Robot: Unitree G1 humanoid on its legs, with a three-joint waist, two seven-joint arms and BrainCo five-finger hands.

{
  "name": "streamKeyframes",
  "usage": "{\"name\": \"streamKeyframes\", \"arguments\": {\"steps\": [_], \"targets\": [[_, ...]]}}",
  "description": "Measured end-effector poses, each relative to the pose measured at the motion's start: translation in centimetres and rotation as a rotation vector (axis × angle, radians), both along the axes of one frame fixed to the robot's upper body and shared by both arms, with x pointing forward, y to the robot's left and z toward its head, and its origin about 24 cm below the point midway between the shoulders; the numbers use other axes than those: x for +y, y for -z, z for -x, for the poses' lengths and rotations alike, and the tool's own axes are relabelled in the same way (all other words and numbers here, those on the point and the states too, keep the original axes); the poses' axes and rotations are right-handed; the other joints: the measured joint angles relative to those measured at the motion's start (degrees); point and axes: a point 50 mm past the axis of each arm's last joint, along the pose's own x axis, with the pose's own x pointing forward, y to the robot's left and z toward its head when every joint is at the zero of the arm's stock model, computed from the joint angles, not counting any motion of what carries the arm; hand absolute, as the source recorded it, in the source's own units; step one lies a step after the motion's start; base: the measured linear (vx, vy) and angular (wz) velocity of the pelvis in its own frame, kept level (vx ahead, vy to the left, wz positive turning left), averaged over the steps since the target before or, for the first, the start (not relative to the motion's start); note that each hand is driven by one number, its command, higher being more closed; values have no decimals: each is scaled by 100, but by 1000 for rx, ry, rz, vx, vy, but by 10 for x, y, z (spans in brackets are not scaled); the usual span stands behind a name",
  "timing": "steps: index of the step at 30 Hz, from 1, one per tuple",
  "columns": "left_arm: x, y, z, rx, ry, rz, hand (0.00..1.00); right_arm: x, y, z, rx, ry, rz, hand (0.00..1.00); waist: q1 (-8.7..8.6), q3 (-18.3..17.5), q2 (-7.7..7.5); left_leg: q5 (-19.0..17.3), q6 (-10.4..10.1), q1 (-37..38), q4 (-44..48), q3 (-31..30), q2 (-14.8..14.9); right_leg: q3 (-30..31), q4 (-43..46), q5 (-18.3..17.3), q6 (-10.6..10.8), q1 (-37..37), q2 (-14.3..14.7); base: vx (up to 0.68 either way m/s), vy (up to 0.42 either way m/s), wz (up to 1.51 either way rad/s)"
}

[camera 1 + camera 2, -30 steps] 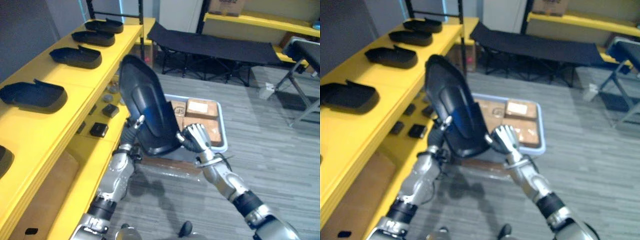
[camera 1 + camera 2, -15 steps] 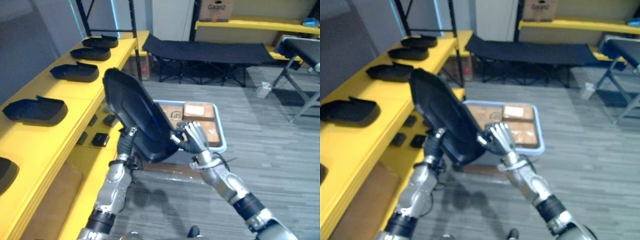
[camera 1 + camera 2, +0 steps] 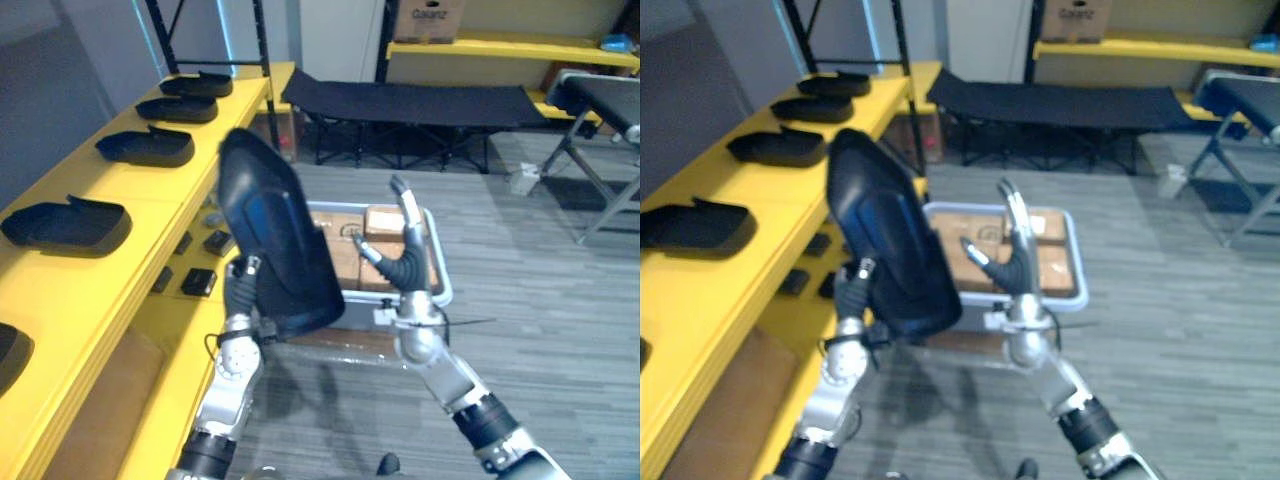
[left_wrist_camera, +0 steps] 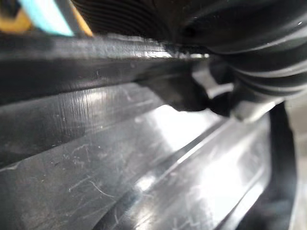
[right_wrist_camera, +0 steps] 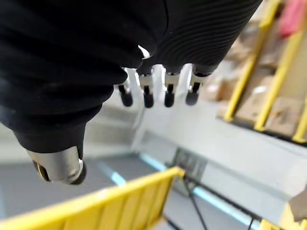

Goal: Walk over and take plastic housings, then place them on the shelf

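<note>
Right hand (image 3: 400, 265) has come off the plastic housing (image 3: 275, 250). Half a second ago it was cupping the lower edge. Now it stands clear to the right, fingers straight and pointing up, thumb apart, holding nothing. Right wrist view confirms this.

The housing has also swung more upright. It is off the ground, long axis near vertical and glossy face toward the camera, just off the front edge of the yellow shelf (image 3: 150, 195) and above the floor (image 3: 560, 320).

The left hand (image 3: 243, 285) carries it alone at the lower edge. A digit is hooked over the near rim and the rest of the hand is behind the shell. Left wrist view shows the housing surface pressed right up against the hand.

On the shelf top, a row of housings (image 3: 145, 147) already lies along its length. There is bare yellow between the nearest full one and the one cut off at the lower left edge, so that looks like the free slot.

Behind the hands is a tray (image 3: 445, 292) of cardboard boxes (image 3: 385, 220), which plays no part in this step.

My read: the handover to a one-hand carry is done and the placing step is next. The risk is a tall part held low on one side, which could tip in the grip while swinging over the shelf edge. It also has to be laid flat, not stood up.
</note>
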Motion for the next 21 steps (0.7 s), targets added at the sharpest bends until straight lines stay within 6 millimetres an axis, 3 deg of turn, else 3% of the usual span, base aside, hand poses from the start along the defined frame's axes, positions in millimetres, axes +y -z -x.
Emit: {"name": "streamKeyframes", "arguments": {"steps": [4, 7, 10, 13, 16, 18, 21], "targets": [[17, -15, 12, -94, -149, -9, 100, -29, 8, 15, 84, 1, -208, 0, -12, 0, 1, -3, -2, 138, -79, 165, -13, 158, 0, 1, 9, -10, 4, 14, 52, -17], [27, -26, 20, -180, -229, 15, 100, -62, 25, 30, 164, 79, -353, 0, -133, -11, -4, -10, 0, 153, -98, 204, -21, 198, -1, -6, 18, -26, 2, 9, 52, -10], [26, -34, 34, -259, -235, 58, 100, -97, 61, 54, 311, 195, -526, 0, -243, -16, 5, -10, 0, 140, -169, 314, -30, 301, -3, -13, 22, -137, 7, 5, 36, -15], [18, -33, 43, -274, -190, 81, 100, -110, 92, 76, 430, 274, -586, 0, -363, -8, 32, -178, 4, -136, 174, 293, 55, 313, 46, -70, 31, -298, 3, -11, 37, -4], [8, -35, 42, -293, -129, 91, 100, -112, 93, 77, 435, 274, -582, 0, -430, 225, 89, -481, 28, -603, 904, 226, 255, 364, 525, -253, -35, -654, -18, -77, 56, -4], [2, -36, 42, -305, -108, 108, 100, -112, 97, 72, 446, 269, -577, 0, -476, 667, 88, -722, 61, -709, 1446, 125, 366, 408, 1332, -606, -13, -854, -166, -106, 88, 7], [8, -36, 43, -314, -136, 103, 100, -115, 97, 72, 446, 251, -546, 0, -461, 847, 68, -871, 126, -755, 1657, 23, 270, 428, 1867, -907, 40, -1000, -380, -92, 53, 15]]}}
